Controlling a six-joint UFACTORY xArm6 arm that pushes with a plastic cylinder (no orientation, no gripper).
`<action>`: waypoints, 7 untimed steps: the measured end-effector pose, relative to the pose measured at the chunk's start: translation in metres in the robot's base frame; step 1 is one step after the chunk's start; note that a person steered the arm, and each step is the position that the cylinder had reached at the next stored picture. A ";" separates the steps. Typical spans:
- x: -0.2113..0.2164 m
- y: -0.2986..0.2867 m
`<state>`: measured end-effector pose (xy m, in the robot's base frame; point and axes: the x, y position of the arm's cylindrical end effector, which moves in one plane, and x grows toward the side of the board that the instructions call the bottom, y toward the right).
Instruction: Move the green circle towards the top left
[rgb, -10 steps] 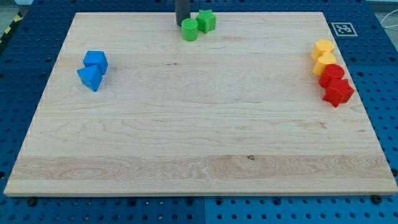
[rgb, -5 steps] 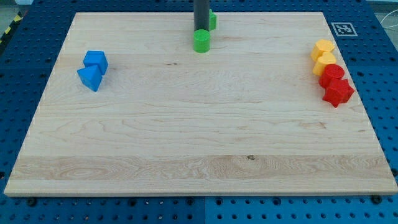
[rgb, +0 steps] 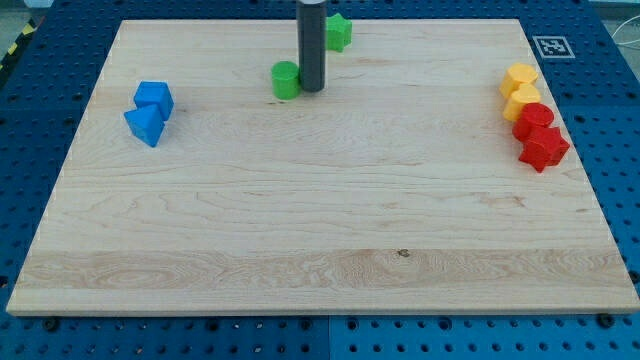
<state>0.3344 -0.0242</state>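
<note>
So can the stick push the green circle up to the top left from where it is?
Probably not straight away: my tip sits against the green circle's right side, so it mostly pushes leftward.

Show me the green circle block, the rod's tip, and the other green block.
green circle block (rgb: 286, 79), camera view, its side face
my tip (rgb: 311, 90), camera view, rod's bottom end
other green block (rgb: 338, 32), camera view, visible right part

Wooden counter (rgb: 320, 220) on a blue perforated base (rgb: 30, 130). Two blue blocks (rgb: 150, 110) touching at the view's left. Green block (rgb: 338, 32) near the top edge. Two yellow blocks (rgb: 520, 88) and two red blocks (rgb: 540, 135) clustered at the right. Marker tag (rgb: 550, 46) top right.
</note>
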 end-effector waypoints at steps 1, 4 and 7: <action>0.001 -0.026; -0.011 -0.081; -0.057 -0.090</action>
